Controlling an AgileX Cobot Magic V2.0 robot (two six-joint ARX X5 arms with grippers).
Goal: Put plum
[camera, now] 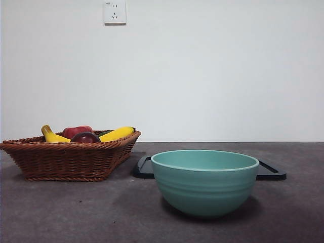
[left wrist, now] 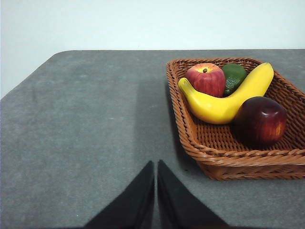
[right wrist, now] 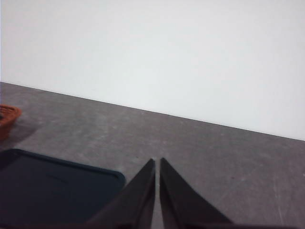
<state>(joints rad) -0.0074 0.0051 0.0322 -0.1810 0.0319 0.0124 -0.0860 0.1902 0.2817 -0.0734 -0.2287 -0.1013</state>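
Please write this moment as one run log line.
plum: in basket | left hand: shut, beside basket | right hand: shut, moving | bowl: no fruit seen

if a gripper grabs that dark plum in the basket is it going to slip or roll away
The plum looks round and glossy, so the jaws could well slide off unless they close across its widest part. If nudged it would probably roll, though the banana and the basket wall close beside it should stop it soon. It looks firm, not squashy.

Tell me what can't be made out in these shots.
- Bowl interior: front view, hidden by its own wall.
- Tray: front view, mostly behind the bowl; right wrist view, cut by the edge.
- Plum: front view, lower part behind the basket rim.
- Green item: left wrist view, partly behind the banana.
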